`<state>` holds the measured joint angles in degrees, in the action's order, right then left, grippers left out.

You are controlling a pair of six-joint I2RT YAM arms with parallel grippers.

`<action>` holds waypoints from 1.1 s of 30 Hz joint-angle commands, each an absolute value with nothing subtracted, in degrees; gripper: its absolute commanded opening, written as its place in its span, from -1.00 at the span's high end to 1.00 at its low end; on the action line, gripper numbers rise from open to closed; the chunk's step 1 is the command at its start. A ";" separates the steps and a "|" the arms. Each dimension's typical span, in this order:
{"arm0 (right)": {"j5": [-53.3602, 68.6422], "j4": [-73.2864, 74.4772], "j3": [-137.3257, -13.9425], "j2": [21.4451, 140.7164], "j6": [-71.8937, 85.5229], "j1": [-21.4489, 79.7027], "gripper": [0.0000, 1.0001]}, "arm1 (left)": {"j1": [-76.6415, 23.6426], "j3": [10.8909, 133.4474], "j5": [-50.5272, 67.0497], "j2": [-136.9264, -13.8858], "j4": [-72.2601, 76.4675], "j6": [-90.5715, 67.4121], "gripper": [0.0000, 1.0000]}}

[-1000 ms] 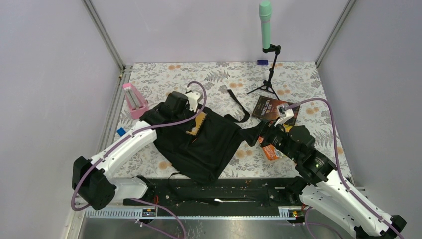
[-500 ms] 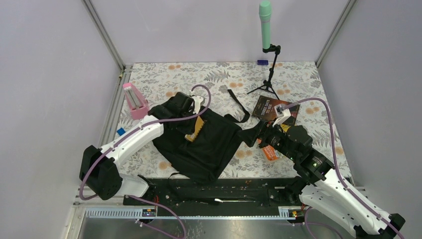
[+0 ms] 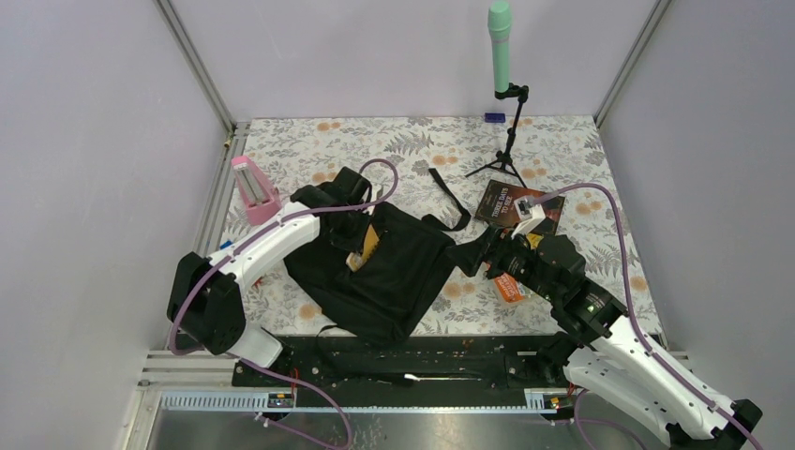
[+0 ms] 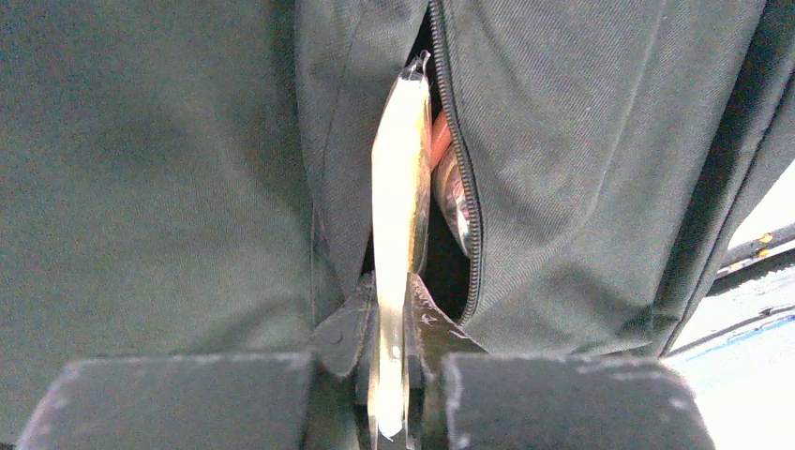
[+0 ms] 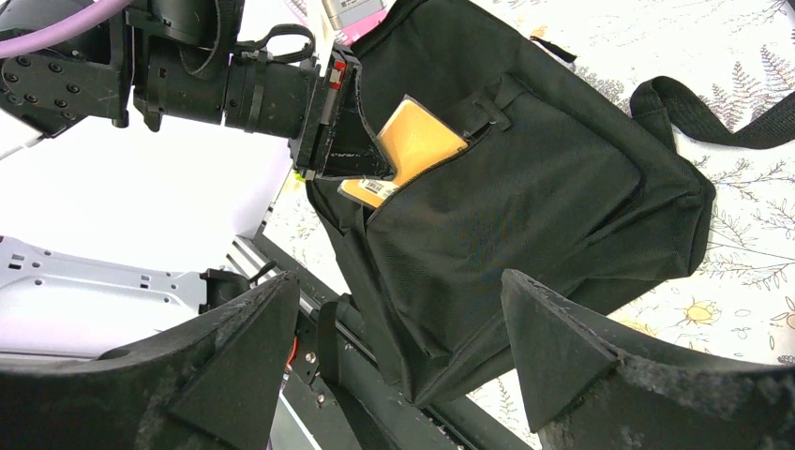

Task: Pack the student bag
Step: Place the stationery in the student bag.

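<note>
Bag position: student bag (image 3: 398, 277) flat on counter (image 3: 562, 150), near-centre, front pocket up, between both arms.
Left tool: left tool (image 4: 389, 323) clenched on near end of flat yellow packet (image 4: 398, 187), pinched edge-on.
Packet vs pocket: lower long edge inside zip opening (image 4: 448, 258); near end with white label outside, seen from right wrist view.
Long axis: packet length across left tool's reach, running along zip opening; flat face parallel to zip teeth (image 4: 466, 206).
Direction from tool: pocket interior dead ahead of left tool, no sideways offset visible.
Pocket contents: something orange and shiny beside packet, just inside zip; touching or not, cannot tell.
Right tool: right tool (image 5: 394, 286) released, jaws spread wide, grasping nothing, hovering off bag's right side.
Nearer arm: left, already at the opening; right well apart from it.
Loose items: dark book (image 3: 517, 204) and small orange item (image 3: 508, 286) on counter near right arm.
Step (judged): mid-insert of packet into front pocket.
Next move (judged): push down into pocket, across packet's length, then release.
Risk (judged): packet corner snagging on zip teeth or on the item inside.
</note>
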<state>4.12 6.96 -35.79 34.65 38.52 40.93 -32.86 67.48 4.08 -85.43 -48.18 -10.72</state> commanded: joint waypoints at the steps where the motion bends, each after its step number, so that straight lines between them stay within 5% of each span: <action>1: 4.24 4.27 -35.70 34.68 38.75 40.55 -0.70 | -32.26 70.80 0.23 -84.01 -51.63 -13.60 1.00; 15: 6.84 3.54 -38.38 45.04 36.87 41.66 -0.44 | -29.96 66.99 11.36 -83.75 -49.70 -13.71 1.00; 33: 6.98 6.08 -40.86 45.32 34.80 42.47 -0.41 | -26.88 63.48 23.25 -89.95 -41.49 -10.99 1.00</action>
<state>5.72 7.05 -37.69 45.82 36.23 41.91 -26.79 64.18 19.20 -89.84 -44.75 -12.19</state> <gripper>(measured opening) 0.709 0.058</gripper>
